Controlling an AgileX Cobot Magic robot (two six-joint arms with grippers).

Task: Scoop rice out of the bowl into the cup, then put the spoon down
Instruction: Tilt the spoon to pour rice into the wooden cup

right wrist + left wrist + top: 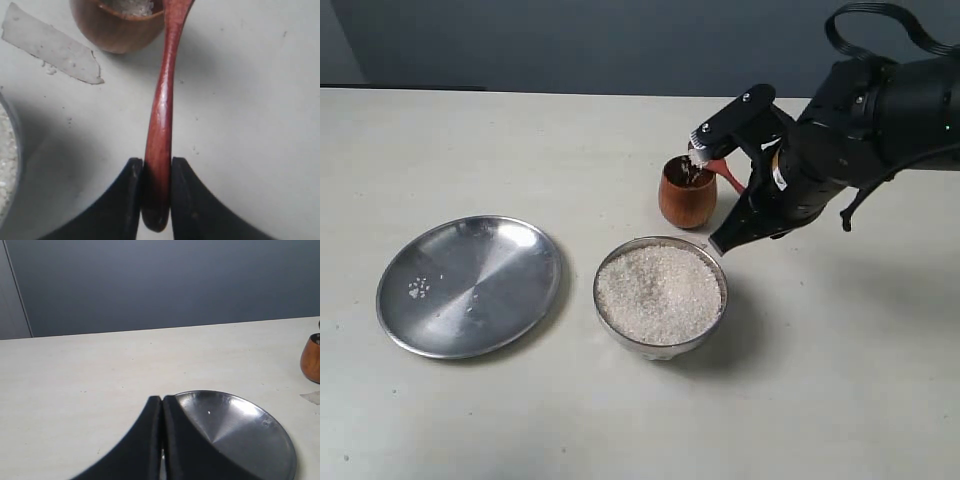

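The right gripper [156, 167] is clamping the spoon [162, 100] by its handle end, the head reaching away from the fingers over the cup [686, 200], just on the far side of the bowl [598, 292]. The left gripper [162, 399] is hanging closed and empty at the left.

One bowl [660, 350], one cup [685, 202], one spoon [160, 125], one plate [490, 275] (steel).

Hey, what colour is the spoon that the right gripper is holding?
Glossy dark reddish-brown wood. The spoon shows best in the right wrist view.

We see soft, even light; the bowl [665, 351] throws a faint shadow rightward, the plate [490, 270] glares mildly, and the wrist views look soft.
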